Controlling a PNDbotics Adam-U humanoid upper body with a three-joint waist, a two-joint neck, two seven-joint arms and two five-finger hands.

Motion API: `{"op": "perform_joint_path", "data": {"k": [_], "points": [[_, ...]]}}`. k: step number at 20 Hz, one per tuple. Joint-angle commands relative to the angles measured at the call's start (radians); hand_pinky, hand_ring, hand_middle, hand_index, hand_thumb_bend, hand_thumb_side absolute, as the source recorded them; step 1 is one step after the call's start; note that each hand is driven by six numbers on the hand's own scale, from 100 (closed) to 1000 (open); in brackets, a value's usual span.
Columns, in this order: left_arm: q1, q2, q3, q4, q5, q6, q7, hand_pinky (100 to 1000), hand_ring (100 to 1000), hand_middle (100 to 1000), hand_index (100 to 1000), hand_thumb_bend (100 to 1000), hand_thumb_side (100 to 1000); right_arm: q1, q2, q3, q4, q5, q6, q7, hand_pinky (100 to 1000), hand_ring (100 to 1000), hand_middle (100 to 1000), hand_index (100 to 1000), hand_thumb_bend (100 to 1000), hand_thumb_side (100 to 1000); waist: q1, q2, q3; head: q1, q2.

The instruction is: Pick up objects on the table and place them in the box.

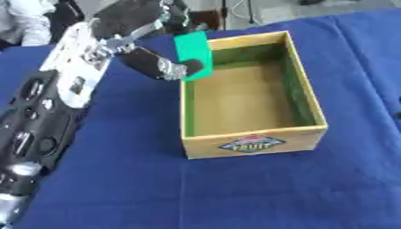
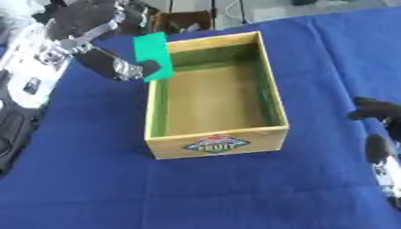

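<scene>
1. On the desk (image 1: 235, 197), covered in a deep blue cloth, stands an open wooden box (image 1: 254, 145) with green lining on its inner walls and a fruit label on its near side. The inside of the box shows only its bare brown floor.
2. At the far left corner of the box, the robot's left hand (image 1: 160, 65) reaches in from the upper left, its black and silver arm running down the left side of the view.
3. That left hand has its thumb and fingers pinched on a green block (image 1: 192, 49). The block stands nearly upright, tilted slightly, its lower edge level with the box's left rim at the far corner.
4. Whether the block touches the rim cannot be told.
5. At the right edge of the right eye view, the robot's right hand (image 2: 376, 109) shows above the desk, well apart from the box. Only dark fingers and a silver part are visible, and the fingers are spread.
</scene>
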Motion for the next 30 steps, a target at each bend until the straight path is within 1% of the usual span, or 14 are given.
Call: {"op": "perform_joint_path", "data": {"k": [1,5,11,13,14,15,16,19,21,24,25,27,28,30], "points": [[-0.023,0.002,-0.012,-0.033,-0.003,-0.015,0.001,424,435,356,490,100,813,-0.011,-0.01,0.002,-0.014,0.005,0.005,-0.005,961,904,665,842,100,598,-0.004,-0.021,0.0,-0.001,0.0],[-0.018,-0.015,-0.036,-0.06,0.01,-0.028,-0.004,421,433,355,488,100,811,-0.015,-0.011,0.003,-0.014,-0.001,0.007,-0.014,962,904,666,843,100,620,-0.004,-0.022,-0.003,0.0,0.001],[-0.001,-0.039,-0.054,-0.05,-0.007,-0.047,-0.031,431,444,363,500,103,819,-0.015,-0.015,0.001,-0.014,-0.002,0.004,-0.022,963,904,666,843,100,626,-0.003,-0.023,-0.001,-0.004,0.0],[0.003,-0.042,-0.058,-0.049,-0.018,-0.055,-0.036,449,459,389,524,144,819,-0.015,-0.015,0.001,-0.014,0.003,0.005,-0.021,963,904,666,843,100,630,-0.002,-0.023,0.002,-0.008,-0.002],[0.004,-0.043,-0.059,-0.05,-0.021,-0.059,-0.037,449,459,389,524,144,819,-0.015,-0.015,0.0,-0.014,0.005,0.005,-0.021,963,904,666,843,100,630,-0.002,-0.023,0.002,-0.01,-0.003],[0.007,-0.043,-0.061,-0.052,-0.026,-0.063,-0.04,485,487,434,571,188,832,-0.014,-0.016,0.0,-0.014,0.007,0.005,-0.022,963,904,666,843,100,630,-0.002,-0.023,0.003,-0.012,-0.002],[0.009,-0.042,-0.063,-0.053,-0.034,-0.068,-0.049,497,497,447,588,197,838,-0.014,-0.016,-0.001,-0.014,0.008,0.005,-0.024,963,904,666,843,100,630,-0.002,-0.024,0.003,-0.014,-0.002],[0.013,-0.043,-0.065,-0.051,-0.068,-0.077,-0.084,545,529,477,635,165,864,-0.011,-0.015,-0.002,-0.014,0.014,0.007,-0.029,964,904,665,844,100,645,-0.003,-0.023,0.004,-0.015,-0.003],[0.012,-0.044,-0.066,-0.048,-0.096,-0.079,-0.108,563,546,497,667,189,876,-0.008,-0.014,-0.003,-0.014,0.018,0.01,-0.032,964,905,665,843,100,651,-0.004,-0.024,0.003,-0.015,-0.004],[0.014,-0.048,-0.073,-0.034,-0.138,-0.09,-0.14,611,604,574,761,299,917,-0.005,-0.012,-0.003,-0.014,0.028,0.013,-0.034,964,905,664,843,100,653,-0.004,-0.024,0.002,-0.014,-0.006],[0.015,-0.05,-0.075,-0.03,-0.147,-0.096,-0.15,638,662,648,837,351,952,-0.005,-0.012,-0.004,-0.014,0.029,0.014,-0.035,965,905,664,843,100,653,-0.004,-0.024,0.002,-0.015,-0.006],[0.018,-0.054,-0.075,-0.026,-0.156,-0.108,-0.17,662,711,701,892,384,970,-0.005,-0.013,-0.005,-0.014,0.03,0.015,-0.039,965,905,664,843,100,654,-0.004,-0.024,0.003,-0.018,-0.008],[0.018,-0.055,-0.073,-0.027,-0.158,-0.112,-0.177,694,763,761,949,417,981,-0.006,-0.013,-0.005,-0.014,0.029,0.016,-0.041,965,905,664,843,100,654,-0.004,-0.025,0.003,-0.019,-0.009],[0.019,-0.056,-0.07,-0.028,-0.16,-0.113,-0.19,712,787,789,972,435,983,-0.006,-0.014,-0.007,-0.014,0.028,0.017,-0.045,965,905,664,843,100,654,-0.005,-0.024,0.002,-0.02,-0.01]]}}
